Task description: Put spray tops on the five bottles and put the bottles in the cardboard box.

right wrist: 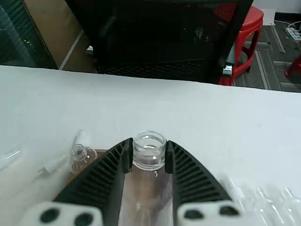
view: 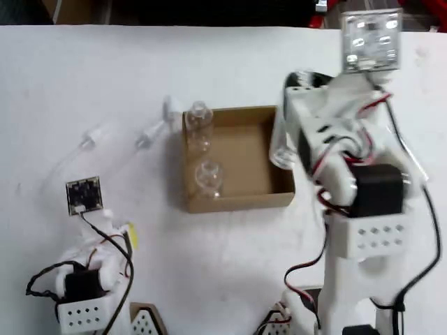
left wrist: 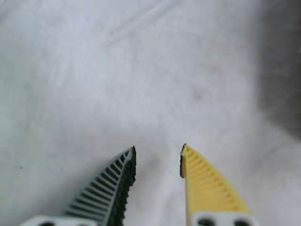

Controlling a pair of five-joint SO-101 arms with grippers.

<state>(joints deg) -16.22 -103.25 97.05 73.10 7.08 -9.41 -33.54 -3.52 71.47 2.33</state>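
- Five clear bottles, the boxed and held ones uncapped: two boxed bottles stand along the left wall of the one cardboard box.
- The right end effector is clamped on the held bottle by its neck, at the box's right wall.
- About three blurred spray tops lie left of the box.
- The left end effector is parted and holds nothing, over the bare bench.
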